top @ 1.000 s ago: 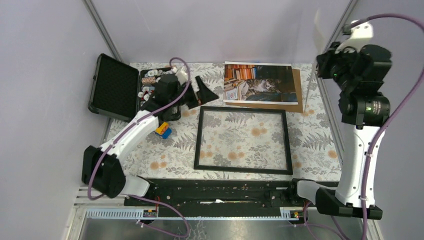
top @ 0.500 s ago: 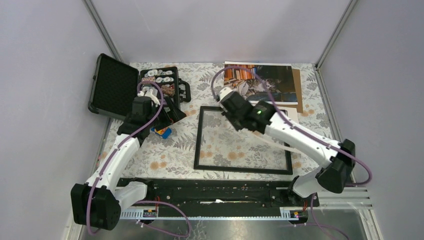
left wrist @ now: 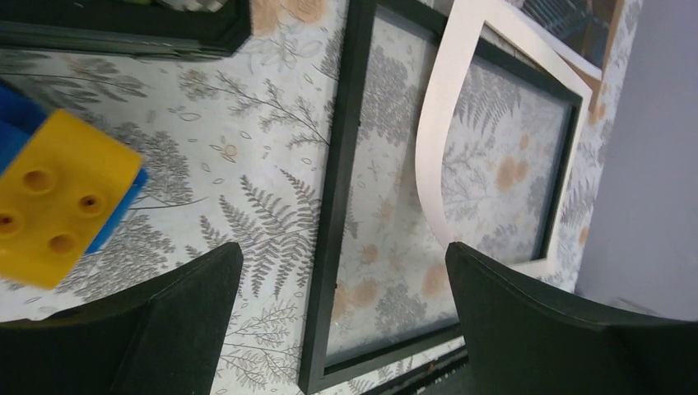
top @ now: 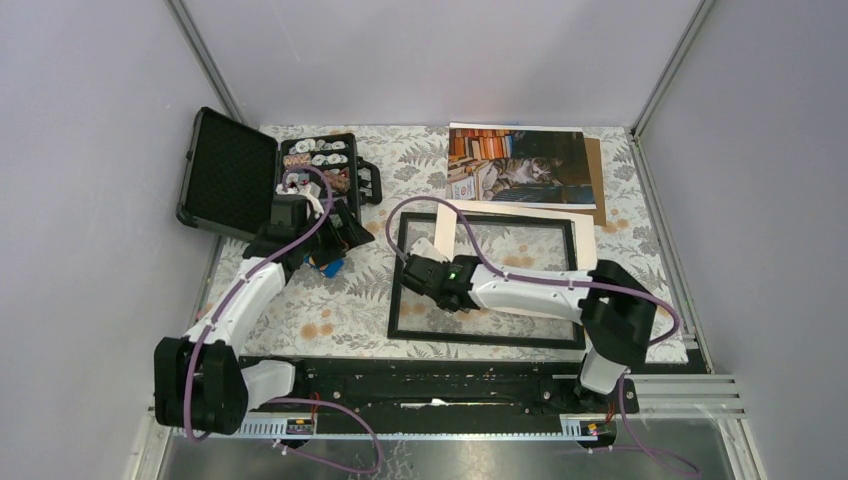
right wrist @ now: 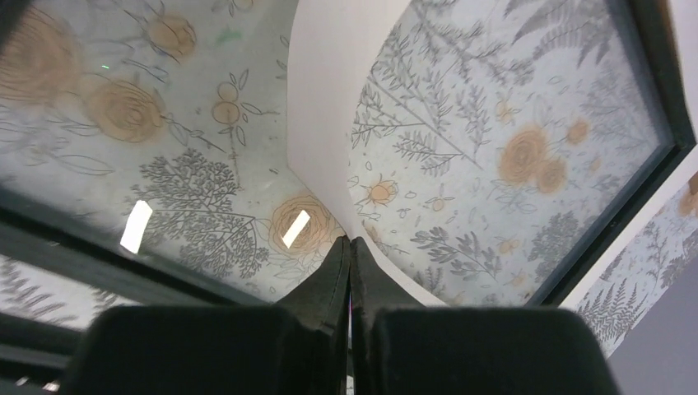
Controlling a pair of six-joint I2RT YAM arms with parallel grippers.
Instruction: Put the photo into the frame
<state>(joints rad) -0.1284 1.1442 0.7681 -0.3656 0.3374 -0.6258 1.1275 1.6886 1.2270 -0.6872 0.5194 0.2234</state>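
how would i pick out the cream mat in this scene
Find the black picture frame mid-table on the floral cloth. The cream mat is the thin border lying skewed over it, one strip pinched up by the right gripper. Unlike the cat photo beyond, it is plain and hollow.

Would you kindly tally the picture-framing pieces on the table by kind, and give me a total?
photo: 1
frame: 1
cream mat: 1
brown backing board: 1
Total: 4
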